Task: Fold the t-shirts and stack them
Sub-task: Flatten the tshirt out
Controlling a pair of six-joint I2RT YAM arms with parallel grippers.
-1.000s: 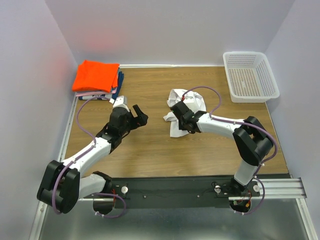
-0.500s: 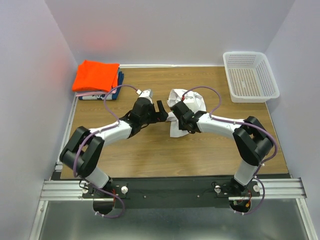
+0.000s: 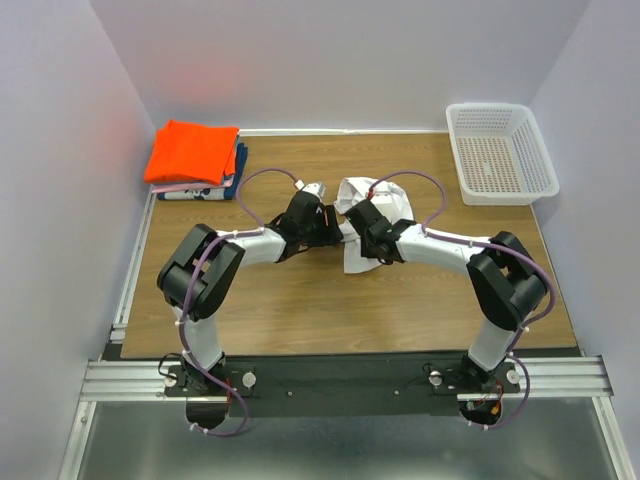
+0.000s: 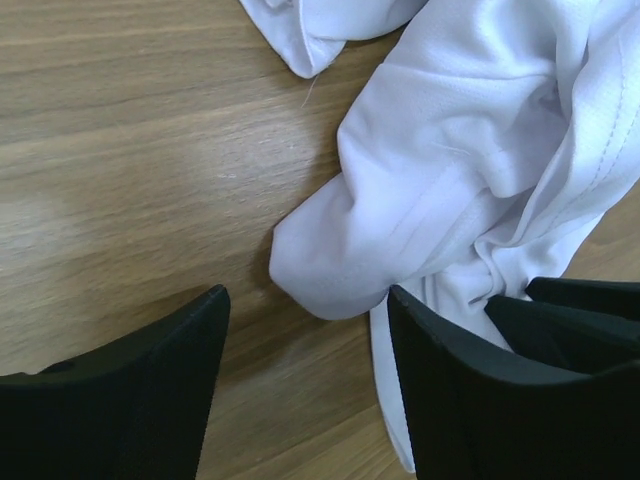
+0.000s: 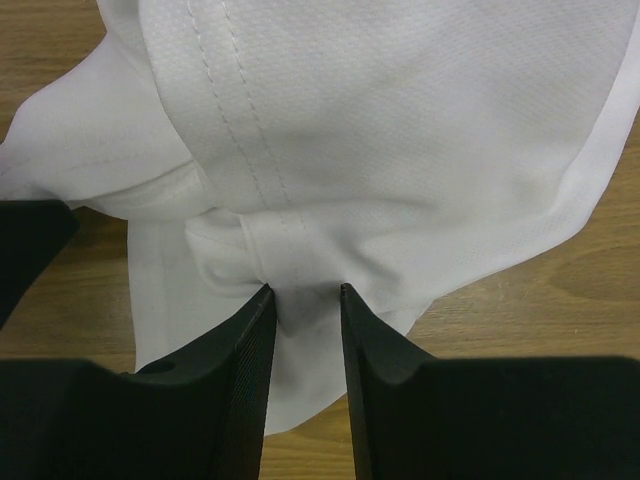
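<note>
A crumpled white t-shirt lies mid-table; it also shows in the left wrist view and the right wrist view. My right gripper is shut on a bunched fold of it. My left gripper is open, its jaws wide apart on either side of the shirt's rounded edge. A folded orange t-shirt lies on a folded dark blue one at the back left.
A white mesh basket stands at the back right corner. The wooden table ends in a metal rail at the front. Grey walls close in on three sides.
My left arm has swung right from the table's left side until its open gripper sits at the white shirt's edge. The right gripper has held its grip almost still.
</note>
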